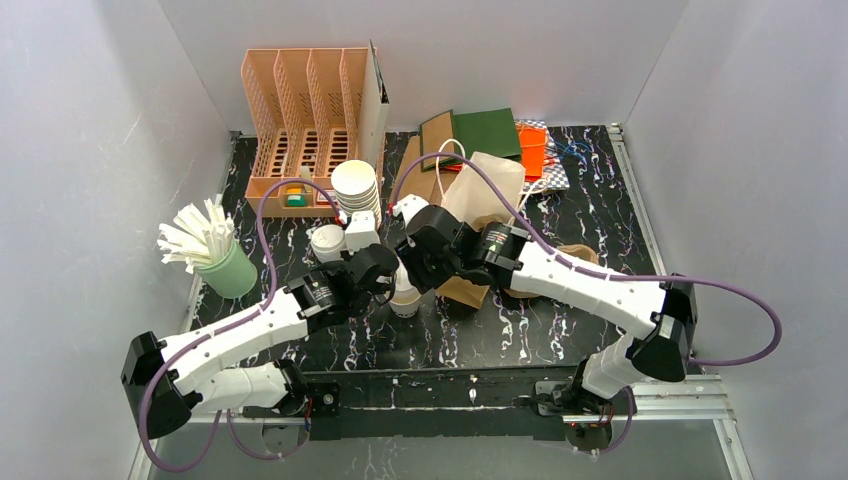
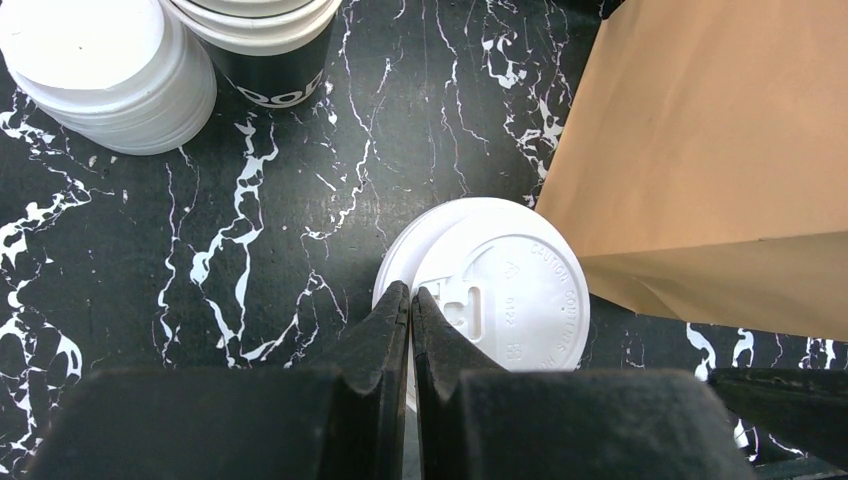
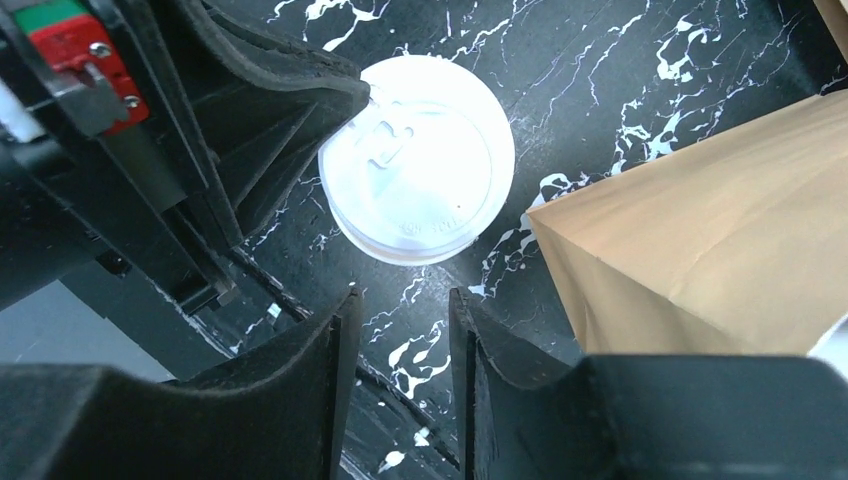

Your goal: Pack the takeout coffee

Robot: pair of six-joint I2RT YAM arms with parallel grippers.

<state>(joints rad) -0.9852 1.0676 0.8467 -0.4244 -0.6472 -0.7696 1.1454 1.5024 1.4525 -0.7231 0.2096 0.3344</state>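
The cup [image 3: 415,160] stands on the bench [image 3: 600,60] beside the bag [image 3: 700,240], left tool [image 2: 410,295] pressed together at its lid rim, right tool [image 3: 402,300] apart near it (holding nothing), so a sideways nudge there could tip it.

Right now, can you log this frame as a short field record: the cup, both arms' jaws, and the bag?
coffee cup: upright, outside the bag
white sip lid: on the cup
left gripper: jaws shut on the lid's rim by the sip hole
right gripper: jaws open, nothing between them, next to the cup
paper bag: brown, close beside the cup
packed: not yet
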